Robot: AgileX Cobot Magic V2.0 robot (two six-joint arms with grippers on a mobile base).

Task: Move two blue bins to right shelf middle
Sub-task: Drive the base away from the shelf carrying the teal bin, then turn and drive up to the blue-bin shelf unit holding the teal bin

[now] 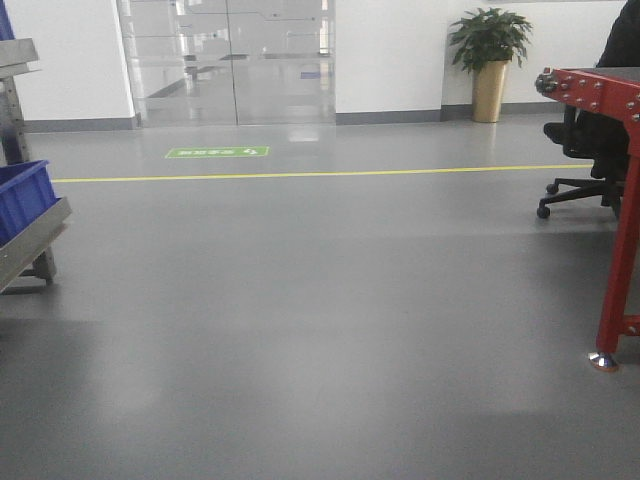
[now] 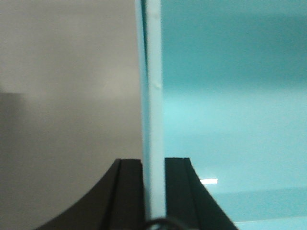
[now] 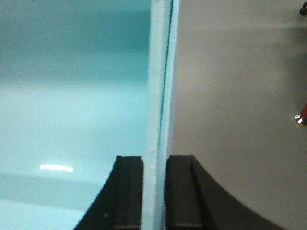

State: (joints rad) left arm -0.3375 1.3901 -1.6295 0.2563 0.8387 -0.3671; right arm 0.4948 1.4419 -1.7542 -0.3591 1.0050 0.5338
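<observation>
Pinching opposite side walls of one blue bin, the left gripper and right gripper each have both pads closed tight on a thin upright wall. I'd guess that is so two arms share the load and it cannot twist. The red frame, probably the target shelf, stands off to the right. The second blue bin waits on a grey rack, far across the floor from that frame.
</observation>
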